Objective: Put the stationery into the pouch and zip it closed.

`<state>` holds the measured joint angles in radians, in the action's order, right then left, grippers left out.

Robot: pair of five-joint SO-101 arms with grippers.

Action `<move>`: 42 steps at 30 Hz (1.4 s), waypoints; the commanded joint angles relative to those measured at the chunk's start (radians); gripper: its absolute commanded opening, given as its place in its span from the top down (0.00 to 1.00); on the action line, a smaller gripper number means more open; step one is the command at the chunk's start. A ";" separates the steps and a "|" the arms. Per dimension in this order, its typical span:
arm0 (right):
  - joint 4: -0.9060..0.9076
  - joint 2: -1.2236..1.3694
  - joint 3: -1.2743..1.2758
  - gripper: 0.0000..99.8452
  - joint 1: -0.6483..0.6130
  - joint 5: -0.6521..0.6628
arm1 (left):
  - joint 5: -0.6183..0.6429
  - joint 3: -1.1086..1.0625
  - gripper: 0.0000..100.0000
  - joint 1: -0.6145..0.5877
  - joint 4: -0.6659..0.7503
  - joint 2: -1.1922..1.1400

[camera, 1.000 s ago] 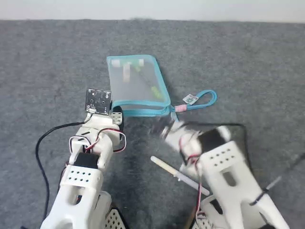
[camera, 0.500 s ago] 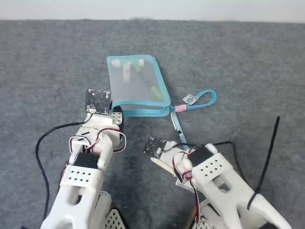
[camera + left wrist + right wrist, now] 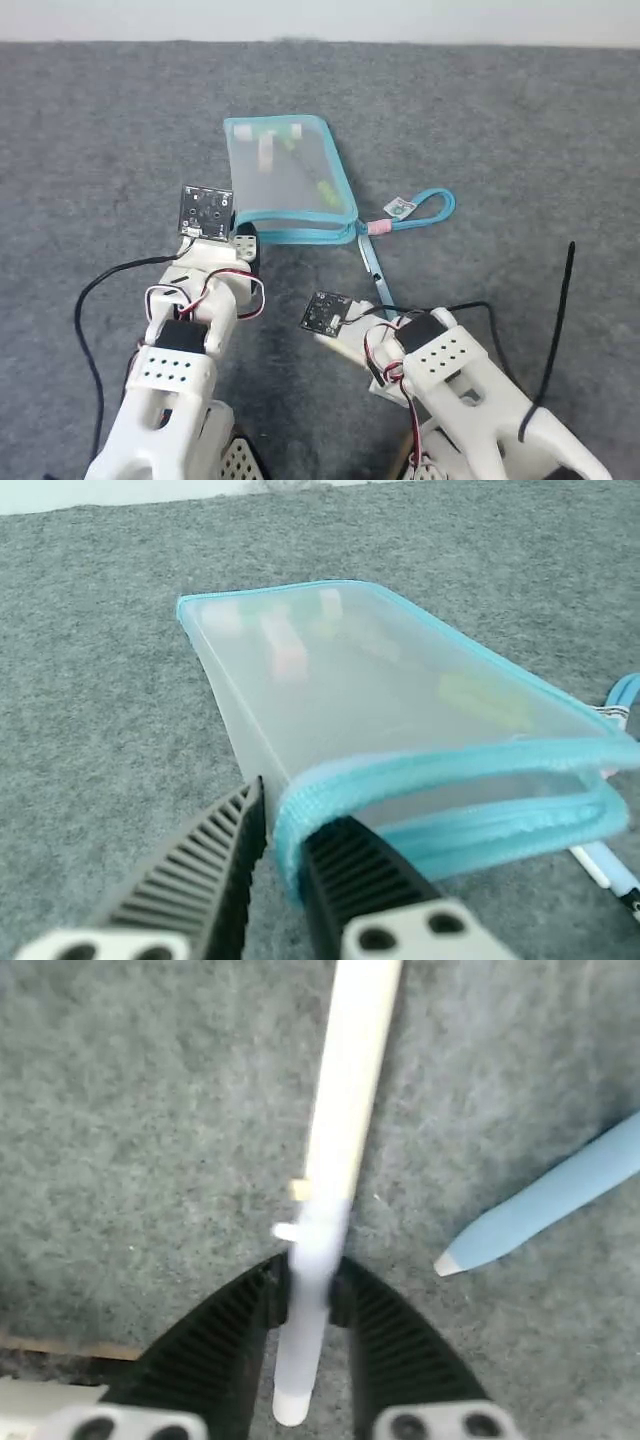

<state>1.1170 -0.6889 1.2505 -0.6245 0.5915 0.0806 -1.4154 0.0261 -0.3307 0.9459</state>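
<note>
Right gripper (image 3: 308, 1280) sits low over the grey mat (image 3: 520, 130) with its jaws pressed together on the white pen (image 3: 345, 1110), which lies flat and runs straight out ahead of them; the grip falls near the pen's nearer end, so most of the barrel sticks out in front. Just beside this gripper, off to one side and apart from the white pen, lies a blue pen (image 3: 560, 1200), its pale tip pointing back toward the jaws. Ahead of the gripper and well apart from it is the pouch (image 3: 290, 180), lying on its side. The left gripper (image 3: 270, 810) is clamped on the corner of its teal zipper rim, so the mouth gapes toward the arms. A few small items (image 3: 480, 695) show through the translucent wall. By my reading, the step in hand is the pick-up of the white pen. The next move calls for lifting it clear of the mat, turning it so the long free end leads, and sliding it into the open mouth beside the left jaws without nudging the rim shut. After that the blue pen remains to be loaded, then the zipper drawn closed.
</note>
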 commanded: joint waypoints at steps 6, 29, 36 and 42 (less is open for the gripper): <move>0.025 -0.033 -0.092 0.99 0.077 -0.028 | -0.006 0.018 0.99 0.006 0.005 0.002; -0.094 0.438 -0.697 0.99 0.673 -0.216 | -0.006 0.013 0.99 0.008 0.005 0.002; -0.107 0.717 -0.910 0.96 0.702 -0.215 | -0.006 0.012 0.99 0.008 0.003 0.000; -0.107 0.796 -0.945 0.83 0.750 -0.216 | -0.006 0.012 0.99 0.008 0.003 0.002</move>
<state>1.0249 0.1181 0.3621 0.1013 0.3859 0.0806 -1.4154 0.0261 -0.3307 0.9459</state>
